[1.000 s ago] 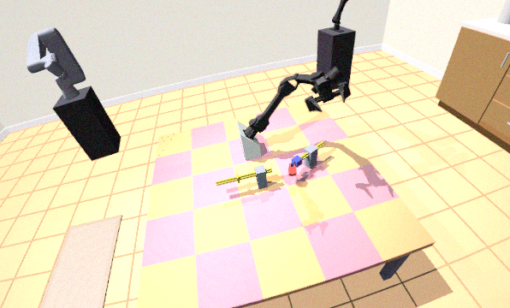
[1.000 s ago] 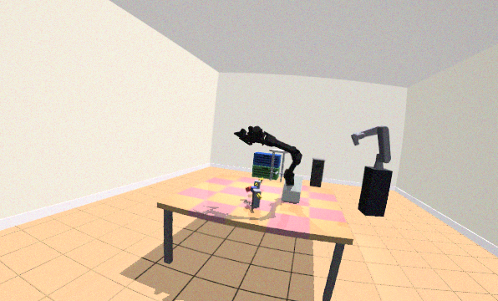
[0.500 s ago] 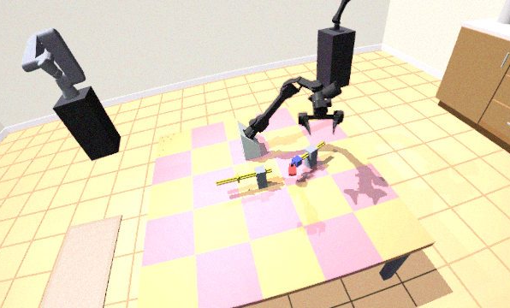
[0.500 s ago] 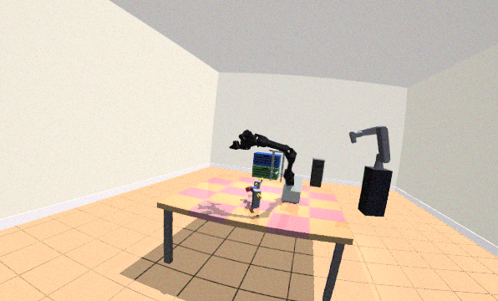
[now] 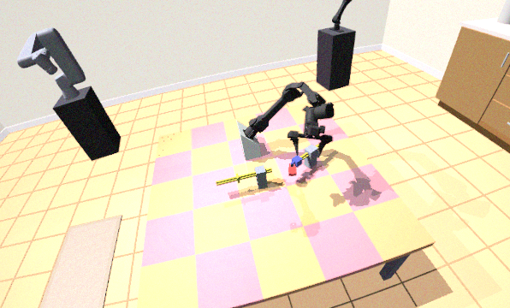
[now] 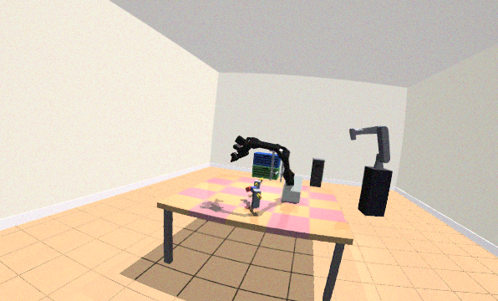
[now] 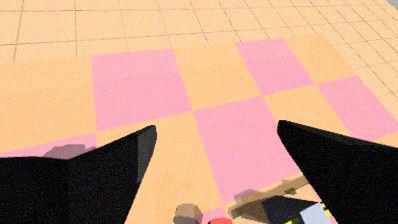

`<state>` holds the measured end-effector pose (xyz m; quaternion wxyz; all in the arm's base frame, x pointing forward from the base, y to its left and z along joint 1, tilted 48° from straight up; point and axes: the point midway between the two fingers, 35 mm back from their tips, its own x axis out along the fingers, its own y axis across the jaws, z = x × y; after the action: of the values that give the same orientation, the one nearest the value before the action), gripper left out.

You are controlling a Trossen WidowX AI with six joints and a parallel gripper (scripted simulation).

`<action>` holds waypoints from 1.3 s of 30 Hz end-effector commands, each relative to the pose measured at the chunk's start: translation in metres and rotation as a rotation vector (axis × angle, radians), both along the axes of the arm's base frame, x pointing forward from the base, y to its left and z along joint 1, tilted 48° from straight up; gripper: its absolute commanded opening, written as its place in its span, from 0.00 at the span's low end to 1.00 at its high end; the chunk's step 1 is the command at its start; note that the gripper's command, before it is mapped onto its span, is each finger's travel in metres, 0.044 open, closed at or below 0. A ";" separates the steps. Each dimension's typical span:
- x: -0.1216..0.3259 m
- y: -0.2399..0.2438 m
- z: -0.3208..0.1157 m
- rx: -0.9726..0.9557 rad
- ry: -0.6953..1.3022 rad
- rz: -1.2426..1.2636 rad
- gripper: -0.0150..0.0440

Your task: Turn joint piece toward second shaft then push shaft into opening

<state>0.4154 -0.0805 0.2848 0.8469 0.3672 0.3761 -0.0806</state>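
Observation:
The first shaft, yellow and black, runs through a grey block [image 5: 311, 159] [image 6: 256, 201]. Its hinged joint piece has a blue part [image 5: 296, 161] and a red end part [image 5: 292, 170] [image 6: 248, 189] [image 7: 220, 221], which hangs off to the side in the top view. The second shaft [image 5: 234, 179] passes through another grey block [image 5: 261, 180], its near end apart from the red part. My gripper [image 5: 309, 156] [image 7: 216, 128] is open and empty, above the joint and first block, touching neither as far as the exterior view shows. Whether the red opening lines up with the second shaft cannot be told.
The checkered table [image 5: 221, 231] [image 6: 291, 223] carries the arm's pale grey base [image 5: 251, 147] [image 6: 292, 192] behind the shafts. Another grey arm on a black pedestal [image 5: 88, 124] [image 6: 374, 192] stands off the table. Blue and green crates [image 6: 266, 165] are farther back in the exterior view.

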 end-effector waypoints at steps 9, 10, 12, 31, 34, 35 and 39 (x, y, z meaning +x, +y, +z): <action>-0.006 0.027 -0.068 0.090 0.192 0.323 1.00; -0.007 0.029 -0.073 0.102 0.205 0.351 1.00; -0.009 0.034 -0.083 0.130 0.228 0.404 1.00; -0.024 0.065 -0.131 0.383 0.323 0.639 1.00; -0.022 0.069 -0.135 0.419 0.358 0.584 1.00; -0.022 0.071 -0.136 0.431 0.370 0.566 1.00; -0.021 0.076 -0.141 0.477 0.414 0.495 1.00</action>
<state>0.3938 -0.0083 0.1469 0.6511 0.4066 0.6202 0.1618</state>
